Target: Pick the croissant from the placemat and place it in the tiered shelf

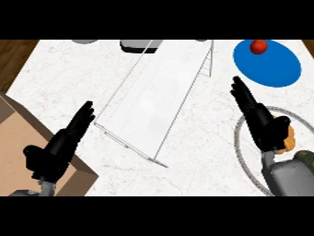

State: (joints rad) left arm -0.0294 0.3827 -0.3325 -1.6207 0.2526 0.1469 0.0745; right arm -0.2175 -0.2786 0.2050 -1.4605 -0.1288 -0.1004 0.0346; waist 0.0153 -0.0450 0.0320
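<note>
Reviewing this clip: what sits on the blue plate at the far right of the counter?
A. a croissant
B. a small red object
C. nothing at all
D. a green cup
B. A small red object rests near the far edge of the blue plate; the orange-brown croissant lies nearer, beside the right hand, not on the plate.

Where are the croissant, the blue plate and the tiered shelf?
croissant (290, 137), head view, edge showing beside the right hand.
blue plate (271, 64), head view, bare middle.
tiered shelf (156, 94), head view, its pale sloping panel.
</note>
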